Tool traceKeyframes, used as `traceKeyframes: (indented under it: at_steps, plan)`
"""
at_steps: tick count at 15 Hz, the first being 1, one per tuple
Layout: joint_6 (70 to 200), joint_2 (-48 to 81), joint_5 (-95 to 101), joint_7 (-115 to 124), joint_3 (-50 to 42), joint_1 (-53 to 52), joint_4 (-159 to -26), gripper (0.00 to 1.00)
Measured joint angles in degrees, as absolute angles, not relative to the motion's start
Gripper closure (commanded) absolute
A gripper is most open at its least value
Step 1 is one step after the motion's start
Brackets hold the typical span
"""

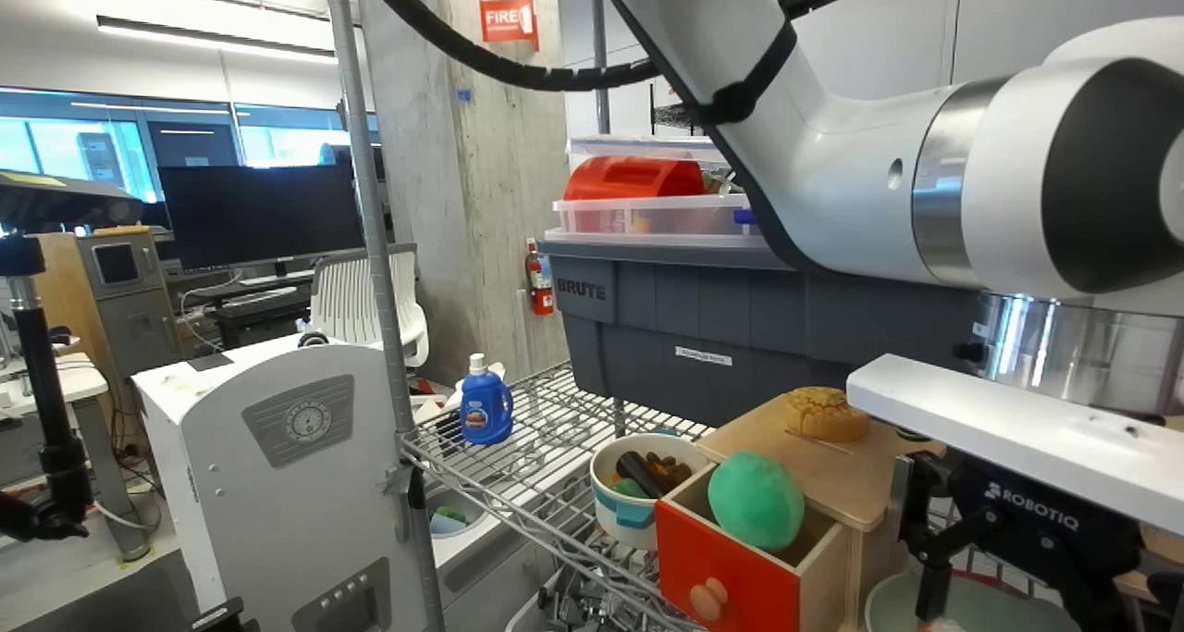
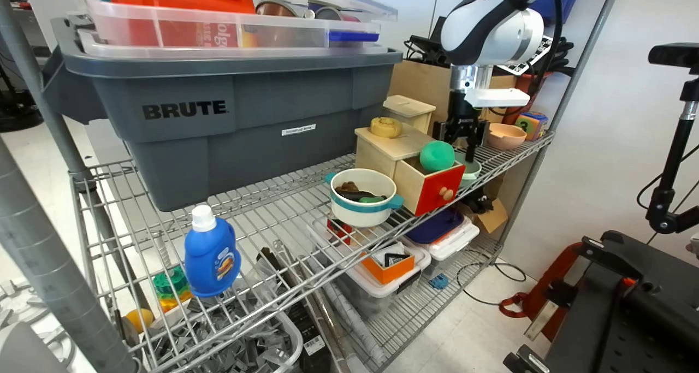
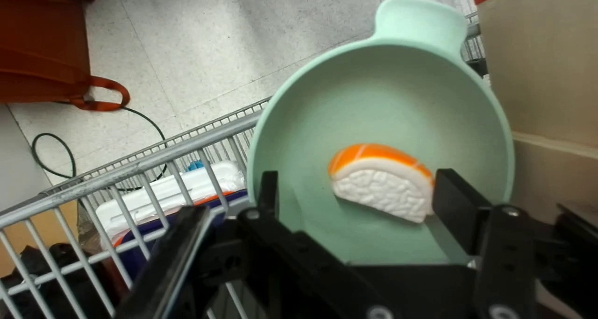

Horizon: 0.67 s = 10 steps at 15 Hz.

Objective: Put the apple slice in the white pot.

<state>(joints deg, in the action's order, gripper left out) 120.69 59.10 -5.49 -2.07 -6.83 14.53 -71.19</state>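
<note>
The apple slice (image 3: 383, 186), cream-white and textured with an orange edge, lies in a pale green, smooth-rimmed bowl (image 3: 397, 95). The bowl also shows in an exterior view (image 2: 472, 170), just beyond the open drawer. My gripper (image 3: 358, 181) is open, pointing down over the bowl with its fingers on either side of the slice. The slice's end is close against the right finger; I cannot tell if they touch. The gripper also shows in an exterior view (image 1: 1017, 600). A cream-white pot (image 2: 360, 214) with a teal band and handles holds dark brown and green pieces.
A wooden box (image 2: 377, 149) with an open red-fronted drawer (image 2: 442, 190) stands between pot and bowl. A green ball (image 2: 437, 155) sits in the drawer, a yellow ring-like piece (image 2: 386, 127) on top. A blue bottle (image 2: 212, 258) and a grey bin (image 2: 273, 154) share the wire shelf.
</note>
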Motion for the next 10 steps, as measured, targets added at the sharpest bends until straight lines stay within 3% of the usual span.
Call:
traceKeyframes:
  at_steps: [4,5,7,10]
  plan:
    - [120.66,59.5,-5.49,-2.03,-6.83,14.53,-70.73,0.13]
    - [120.65,59.71,-5.49,-2.02,-6.83,14.54,-70.52,0.38]
    - [120.65,60.24,-5.49,-1.99,-6.83,14.55,-70.05,0.44]
    - [120.5,60.61,-5.49,-1.93,-6.83,14.54,-69.2,0.68]
